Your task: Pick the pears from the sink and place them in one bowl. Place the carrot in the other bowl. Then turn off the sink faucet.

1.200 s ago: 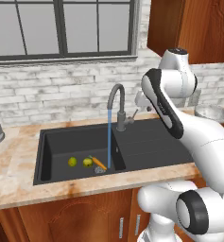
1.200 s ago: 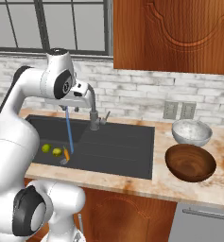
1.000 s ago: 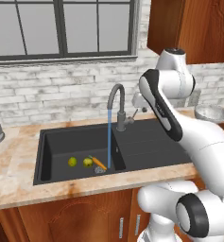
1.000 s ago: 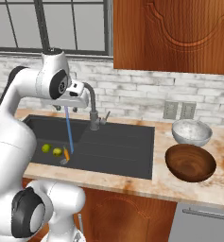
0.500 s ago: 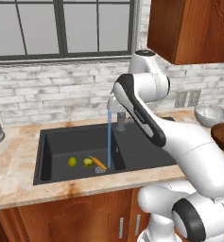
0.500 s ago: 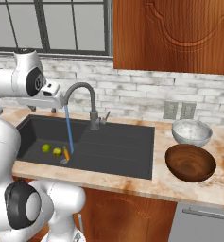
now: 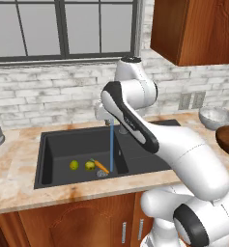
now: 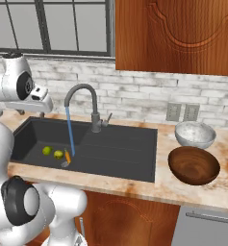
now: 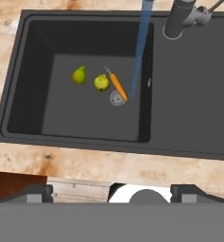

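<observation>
Hand view shows the wide-open, empty gripper (image 9: 111, 191) high above the two small yellow-green pears (image 9: 101, 82), only one lying close beside the slim orange carrot (image 9: 117, 87) in the matte black sink (image 9: 19, 94), so a descent risks nudging or grabbing the carrot too

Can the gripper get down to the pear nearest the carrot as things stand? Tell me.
Probably yes. The open gripper looks down into the sink, nothing covers that pear; only the carrot and the water stream lie close beside it.

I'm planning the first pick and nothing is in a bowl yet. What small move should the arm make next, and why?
Probably lower the open gripper into the sink toward the nearer pear. Both pears and the carrot lie on the basin floor by the drain, and the grey bowl and the wooden bowl hold nothing. The hand view looks down on the basin from well above.
</observation>
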